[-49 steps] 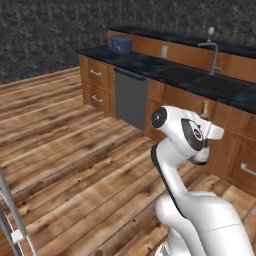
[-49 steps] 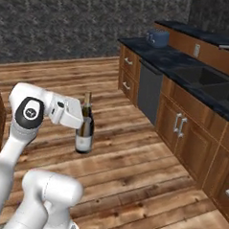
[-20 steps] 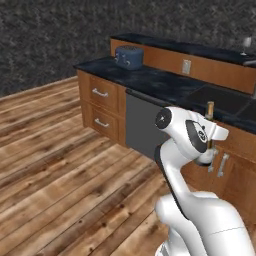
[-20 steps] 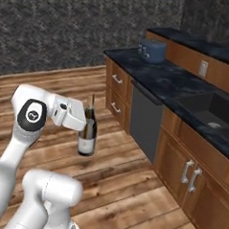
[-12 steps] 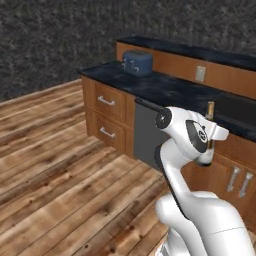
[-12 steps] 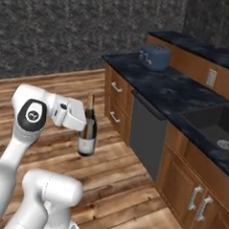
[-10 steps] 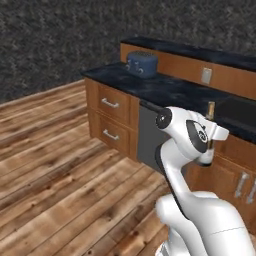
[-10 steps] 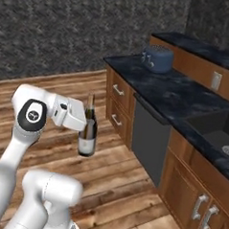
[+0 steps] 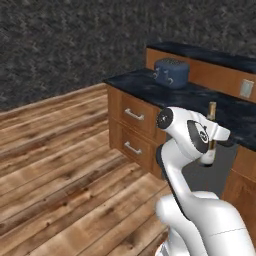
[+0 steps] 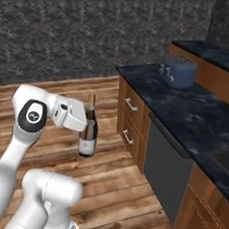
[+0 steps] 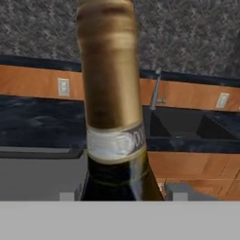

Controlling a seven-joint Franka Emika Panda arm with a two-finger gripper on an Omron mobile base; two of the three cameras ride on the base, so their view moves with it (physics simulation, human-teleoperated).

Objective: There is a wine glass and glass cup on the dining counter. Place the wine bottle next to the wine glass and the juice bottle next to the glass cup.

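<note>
The wine bottle [image 10: 88, 130] is dark glass with a gold-foil neck and a pale label. It hangs upright above the wooden floor, and my gripper [image 10: 87, 123] is shut on its body from the side. In the left base view its neck [image 9: 212, 111] pokes up behind my arm's wrist. In the hand view the foil neck [image 11: 110, 79] rises close up between my fingertips [image 11: 180, 192]. The wine glass, glass cup, juice bottle and dining counter are out of view.
A kitchen counter [image 10: 184, 111] with a dark top, drawers with handles [image 9: 134, 131] and a dishwasher front [image 10: 165, 171] stands to the right. A blue-grey appliance [image 10: 179, 71] sits on it. A sink and tap [image 11: 156, 90] lie ahead. Open wooden floor [image 9: 60, 165] spreads left.
The whole picture has shifted, so the base has moved: the counter corner and blue appliance have slid right in the left base view. The bottle stays upright in my shut gripper.
</note>
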